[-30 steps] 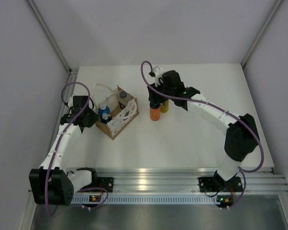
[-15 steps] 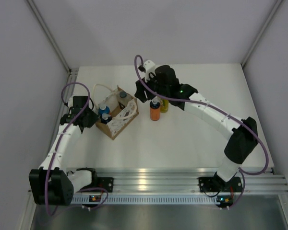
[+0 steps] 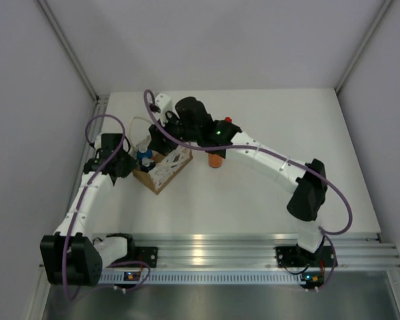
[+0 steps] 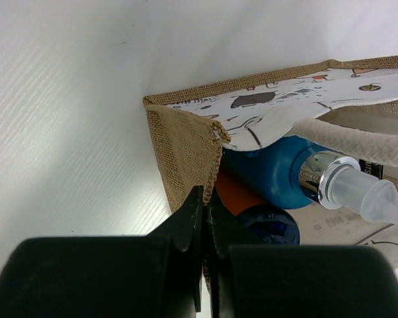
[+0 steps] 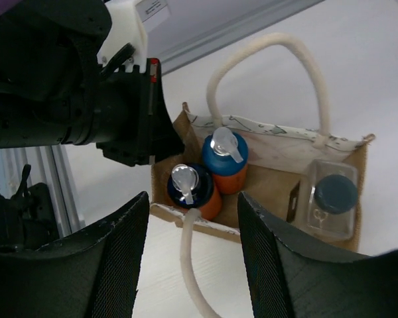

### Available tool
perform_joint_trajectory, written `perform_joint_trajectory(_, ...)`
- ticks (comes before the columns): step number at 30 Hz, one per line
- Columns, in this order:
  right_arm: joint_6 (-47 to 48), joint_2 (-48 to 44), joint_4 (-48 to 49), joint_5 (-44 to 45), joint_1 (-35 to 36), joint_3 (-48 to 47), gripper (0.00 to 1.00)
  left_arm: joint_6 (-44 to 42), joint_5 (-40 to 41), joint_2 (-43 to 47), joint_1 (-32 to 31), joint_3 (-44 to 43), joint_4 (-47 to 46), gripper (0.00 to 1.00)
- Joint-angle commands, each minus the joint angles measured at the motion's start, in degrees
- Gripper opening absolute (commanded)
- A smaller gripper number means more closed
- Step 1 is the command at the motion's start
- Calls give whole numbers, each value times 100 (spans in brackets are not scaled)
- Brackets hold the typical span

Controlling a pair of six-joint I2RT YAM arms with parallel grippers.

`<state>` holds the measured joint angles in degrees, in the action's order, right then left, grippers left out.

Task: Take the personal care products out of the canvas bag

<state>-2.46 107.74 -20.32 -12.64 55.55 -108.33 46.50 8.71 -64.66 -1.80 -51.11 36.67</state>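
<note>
The canvas bag [image 3: 165,171] stands at the left of the table. My left gripper [image 3: 128,166] is shut on its near corner edge [image 4: 186,142]. My right gripper [image 3: 157,138] is open and empty, hovering above the bag [image 5: 278,151]. Inside stand two orange-and-blue bottles [image 5: 188,191] [image 5: 225,159] with pale caps and the flat whitish bottle with a dark cap [image 5: 331,197]. In the left wrist view one blue bottle [image 4: 275,173] leans by the fingers. Another orange bottle [image 3: 215,161] stands on the table. The yellow bottle's red cap [image 3: 228,121] shows behind the right arm.
White cord handles [image 5: 268,50] arch over the bag, and one cord [image 5: 189,265] hangs between my right fingers. The left gripper's body [image 5: 129,126] sits close to the bag's corner. Grey walls enclose the table; a rail runs along the near edge [image 3: 207,250].
My right arm has swung left, from the two bottles standing on the table to above the bag. The left gripper has kept hold of the bag's corner.
</note>
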Motion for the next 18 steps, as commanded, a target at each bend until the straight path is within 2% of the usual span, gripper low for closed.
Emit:
perform_joint_trajectory(1, 114, 404, -385, -247, 228, -565, 54, -97, -80, -64, 31, -162, 254, 0)
perform_joint_trajectory(10, 79, 1002, -544, -388, 386, -882, 53, -124, -106, -152, 31, -241, 253, 0)
perform_joint_trajectory(18, 149, 1415, -552, -107, 466, -1075, 51, -132, -115, -161, 31, -215, 262, 0)
